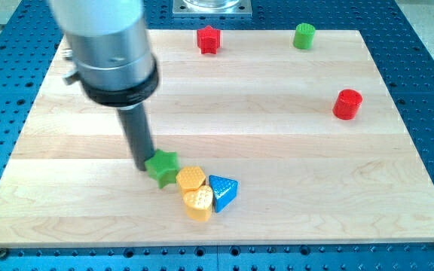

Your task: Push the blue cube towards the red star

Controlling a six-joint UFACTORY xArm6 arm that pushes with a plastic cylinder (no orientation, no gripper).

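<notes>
The red star (209,39) lies near the view's top edge of the wooden board (277,98), a little left of centre. A blue block (224,193), wedge-like in shape, lies low in the view near the centre, touching two yellow blocks. My tip (142,163) rests on the board just left of a green star (162,167), touching or nearly touching it. The tip is well left of the blue block, with the green star and yellow blocks between them.
A yellow hexagon-like block (191,178) and a yellow heart-like block (198,204) sit between the green star and the blue block. A green cylinder (304,35) stands at the top right. A red cylinder (346,104) stands at the right.
</notes>
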